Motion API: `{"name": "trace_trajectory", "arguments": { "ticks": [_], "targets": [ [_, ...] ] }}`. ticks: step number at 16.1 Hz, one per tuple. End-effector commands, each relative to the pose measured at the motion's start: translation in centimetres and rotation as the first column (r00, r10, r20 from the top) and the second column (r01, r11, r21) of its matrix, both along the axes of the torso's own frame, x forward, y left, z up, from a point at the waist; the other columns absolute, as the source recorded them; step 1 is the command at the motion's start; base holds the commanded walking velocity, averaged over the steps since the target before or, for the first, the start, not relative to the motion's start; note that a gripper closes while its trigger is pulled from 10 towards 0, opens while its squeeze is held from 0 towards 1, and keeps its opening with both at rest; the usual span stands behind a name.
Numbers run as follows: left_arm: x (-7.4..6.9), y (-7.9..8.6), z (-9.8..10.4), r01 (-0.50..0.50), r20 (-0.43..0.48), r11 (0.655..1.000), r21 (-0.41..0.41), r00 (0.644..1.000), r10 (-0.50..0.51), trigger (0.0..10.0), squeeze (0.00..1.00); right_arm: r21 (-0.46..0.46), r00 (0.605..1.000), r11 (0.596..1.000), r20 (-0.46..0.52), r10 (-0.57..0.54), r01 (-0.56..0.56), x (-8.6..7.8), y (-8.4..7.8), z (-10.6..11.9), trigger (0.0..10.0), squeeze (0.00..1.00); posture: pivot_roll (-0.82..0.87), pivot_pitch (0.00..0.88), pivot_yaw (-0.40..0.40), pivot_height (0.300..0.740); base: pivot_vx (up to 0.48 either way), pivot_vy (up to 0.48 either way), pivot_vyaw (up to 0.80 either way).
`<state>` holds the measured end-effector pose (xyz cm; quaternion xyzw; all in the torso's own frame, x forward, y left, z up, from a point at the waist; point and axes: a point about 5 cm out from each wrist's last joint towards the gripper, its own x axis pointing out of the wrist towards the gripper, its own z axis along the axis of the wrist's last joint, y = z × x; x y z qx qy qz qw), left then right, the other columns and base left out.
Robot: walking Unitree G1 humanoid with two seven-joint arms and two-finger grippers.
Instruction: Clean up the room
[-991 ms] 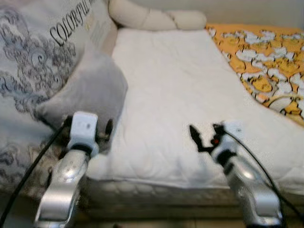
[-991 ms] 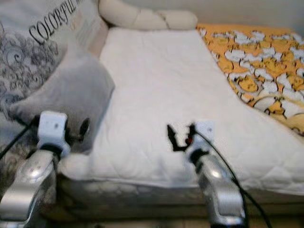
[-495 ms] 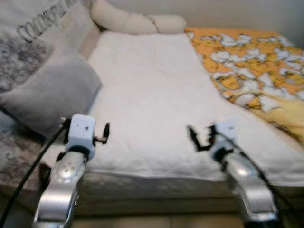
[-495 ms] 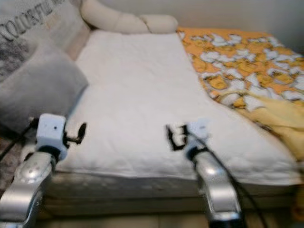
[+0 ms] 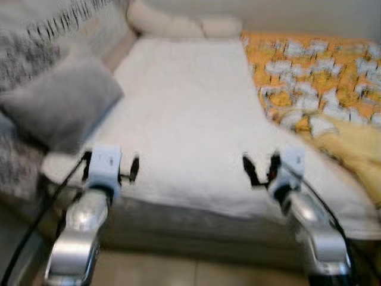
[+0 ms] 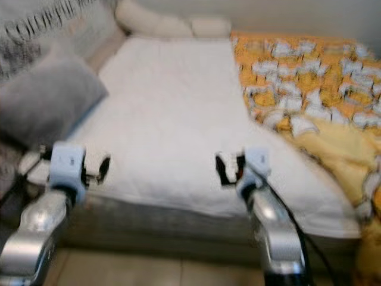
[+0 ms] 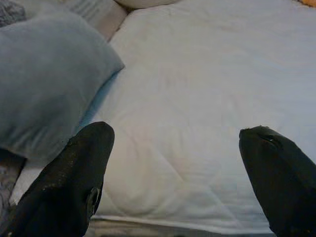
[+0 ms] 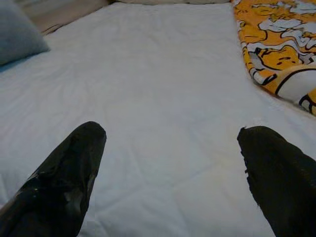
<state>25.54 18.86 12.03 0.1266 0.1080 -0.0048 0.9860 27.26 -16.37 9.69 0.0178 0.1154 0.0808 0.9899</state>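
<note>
left eye view: blurred. the bed (image 5: 190, 113) with its white quilt runs up the middle of the frame, a grey pillow (image 5: 62, 104) at the left edge, a cream bolster (image 5: 184, 25) along the top, and an orange patterned blanket (image 5: 321, 89) bunched at the right. the left gripper (image 5: 111, 167) sits at lower left and the right gripper (image 5: 259, 168) at lower right, both over the near edge of the bed, both spread and holding nothing

right eye view: same scene; the yellow underside of the blanket (image 6: 333, 155) spills toward the lower right corner

left wrist view: two black fingers (image 7: 69, 177) stand wide apart at the bottom, released, with the quilt (image 7: 197, 98) between them and the pillow (image 7: 44, 84) at the upper left

right wrist view: fingers (image 8: 64, 173) likewise wide and empty; the blanket (image 8: 276, 44) lies in the upper right corner

the rumpled blanket looks like the thing to tidy. i judge it best to let the body settle first, then reach the right gripper toward the blanket's near edge and pinch a firm fold, not a loose single layer
</note>
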Motion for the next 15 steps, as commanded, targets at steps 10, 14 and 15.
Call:
{"name": "trace_trajectory", "arguments": {
  "ticks": [10,14,15],
  "targets": [
    [0.72,-0.82,0.20,0.012,0.010,1.000,-0.007,1.000,-0.012,10.0,0.90,0.008,0.999,0.999,0.002,0.040,-0.040,0.40,0.29,0.60,10.0,0.00,-0.12,0.000,0.024,0.740,0.000,-0.480,0.00],
    [0.92,-1.01,0.23,0.013,0.018,1.000,-0.008,1.000,-0.013,10.0,0.90,0.016,0.999,0.999,-0.032,0.040,-0.040,0.28,0.40,0.12,10.0,0.00,-0.12,0.000,0.025,0.740,0.000,-0.480,0.00],
    [0.93,-1.03,0.25,0.013,0.019,1.000,-0.009,1.000,-0.013,10.0,0.90,0.013,0.999,0.999,-0.031,0.040,-0.040,0.30,0.40,0.16,10.0,0.00,-0.12,0.000,0.026,0.740,0.000,-0.480,0.00]
  ]
}}
